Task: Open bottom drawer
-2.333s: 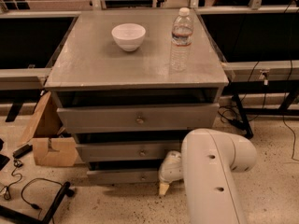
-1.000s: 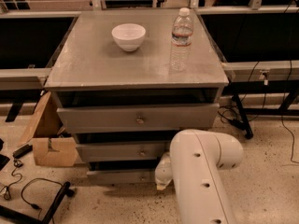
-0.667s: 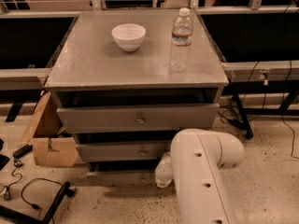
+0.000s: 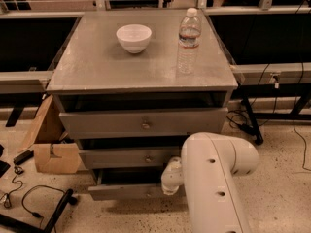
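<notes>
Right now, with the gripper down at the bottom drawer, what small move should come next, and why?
Probably a short, gentle pull straight away from the cabinet. The gripper sits at the bottom drawer front, which looks a little way out already. The knob shows left of the gripper, so the hold is unconfirmed; go slowly.

We see a robotics lab or workshop: a speckled hard floor [image 4: 282,178], loose cables [image 4: 29,200], a cardboard box [image 4: 53,157] and metal-framed benches [image 4: 272,73] surround a grey cabinet [image 4: 97,67], the robot's claw [image 4: 171,176] low beside the bottom drawer [image 4: 121,192].
</notes>
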`<state>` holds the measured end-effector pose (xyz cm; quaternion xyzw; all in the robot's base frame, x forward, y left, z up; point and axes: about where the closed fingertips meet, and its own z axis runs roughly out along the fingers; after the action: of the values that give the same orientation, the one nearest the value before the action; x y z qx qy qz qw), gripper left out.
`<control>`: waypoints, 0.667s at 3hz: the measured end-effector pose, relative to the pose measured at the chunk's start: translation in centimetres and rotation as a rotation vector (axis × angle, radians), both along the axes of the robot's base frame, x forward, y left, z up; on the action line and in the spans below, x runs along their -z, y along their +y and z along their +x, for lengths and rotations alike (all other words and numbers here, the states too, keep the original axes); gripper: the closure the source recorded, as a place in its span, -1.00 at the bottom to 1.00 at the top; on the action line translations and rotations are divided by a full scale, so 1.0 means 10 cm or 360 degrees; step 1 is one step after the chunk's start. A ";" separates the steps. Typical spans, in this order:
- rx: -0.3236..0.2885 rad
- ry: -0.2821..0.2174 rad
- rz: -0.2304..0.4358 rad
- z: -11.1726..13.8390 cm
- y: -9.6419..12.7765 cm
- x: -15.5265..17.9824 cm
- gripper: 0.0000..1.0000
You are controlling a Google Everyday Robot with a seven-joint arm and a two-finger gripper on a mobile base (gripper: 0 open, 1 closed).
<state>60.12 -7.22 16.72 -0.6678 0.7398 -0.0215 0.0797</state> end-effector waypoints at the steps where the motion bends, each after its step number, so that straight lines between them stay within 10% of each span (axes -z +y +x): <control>1: 0.0017 0.0038 -0.0017 -0.13 -0.06 -0.03 1.00; 2: 0.0020 0.0039 -0.0017 -0.10 -0.06 -0.03 1.00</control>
<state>59.15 -7.80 16.98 -0.6638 0.7447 -0.0178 0.0670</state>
